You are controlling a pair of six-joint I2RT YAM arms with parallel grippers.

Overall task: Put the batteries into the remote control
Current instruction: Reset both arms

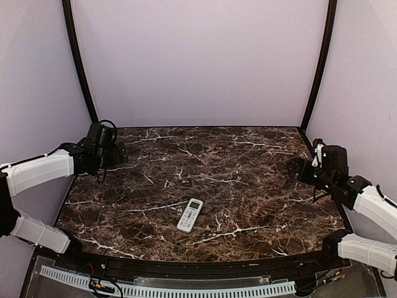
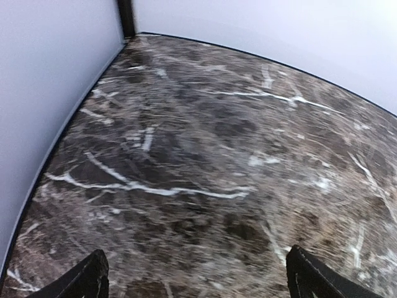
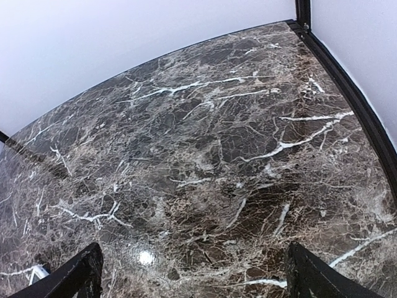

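The white remote control [image 1: 190,215] lies face up, display window at its far end, near the front middle of the dark marble table [image 1: 248,155]. No batteries show in any view. My left gripper [image 1: 115,154] hovers at the table's far left edge, well away from the remote. In the left wrist view it [image 2: 197,273] is open and empty over bare marble. My right gripper [image 1: 302,169] is at the right edge, also far from the remote. In the right wrist view it [image 3: 193,267] is open and empty.
Pale walls close the table in at the back and sides, with black curved posts [image 1: 79,62] at the back corners. A black rail [image 3: 356,99] runs along the table's right edge.
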